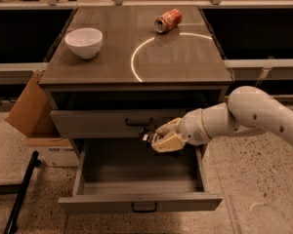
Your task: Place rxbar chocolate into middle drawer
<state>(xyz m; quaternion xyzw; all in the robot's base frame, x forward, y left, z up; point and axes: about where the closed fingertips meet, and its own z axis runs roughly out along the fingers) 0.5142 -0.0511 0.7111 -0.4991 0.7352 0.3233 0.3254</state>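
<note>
My gripper (pixel 158 138) hangs just over the back of the open middle drawer (pixel 139 202), in front of the shut grey drawer (pixel 117 122) above it. Its pale fingers (pixel 171 143) are closed on the rxbar chocolate (pixel 148 136), of which only a small dark end with pale lettering shows at the left of the fingers. The middle drawer is pulled far out and its inside looks bare. The white arm (pixel 254 113) reaches in from the right.
On the cabinet top (pixel 136 48) stand a white bowl (pixel 84 42) at the left and a tipped orange-red soda can (pixel 168 20) at the back. A cardboard box (pixel 31 108) leans at the cabinet's left. A black bar (pixel 20 194) lies on the floor at the left.
</note>
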